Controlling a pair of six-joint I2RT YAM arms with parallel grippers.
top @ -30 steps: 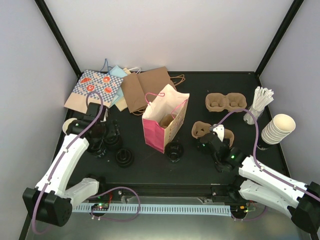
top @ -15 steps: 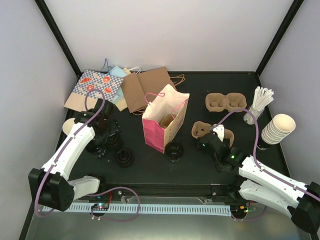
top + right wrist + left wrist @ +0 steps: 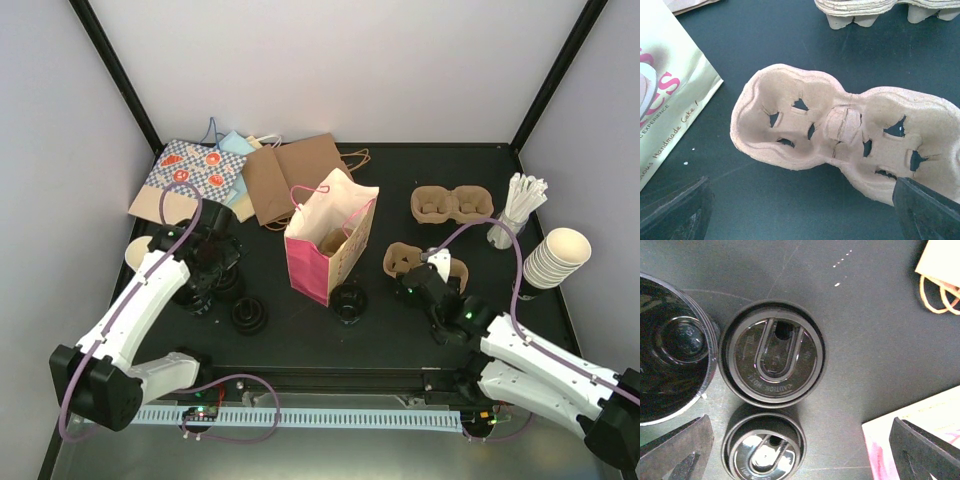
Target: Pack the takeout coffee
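In the top view, the left gripper hangs over a cluster of lidded coffee cups at the left of the black table. From this height its jaws cannot be read. A separate lidded cup stands just nearer the arm bases. A lone open cup sits at the foot of the upright pink-and-cream gift bag. The right gripper is above the near edge of a pulp cup carrier. A second carrier stack lies behind it. Flat paper bags lie at the back left, and stacked cream cups stand at the far right.

In the left wrist view, the left gripper stands wide apart and holds nothing, with both fingers low at the frame corners. An upper capped cup fills the centre, with its black sip lid facing the lens. A lower capped cup is just beside it, between the fingers. A large dark round shape at the left edge may be a lid stack, but it is too dark to be sure. A corner of the pink bag shows at the lower right.

In the right wrist view, the right gripper is also spread wide and empty above the two-cup pulp carrier, which holds no cups. The cream side of the bag is at the left.
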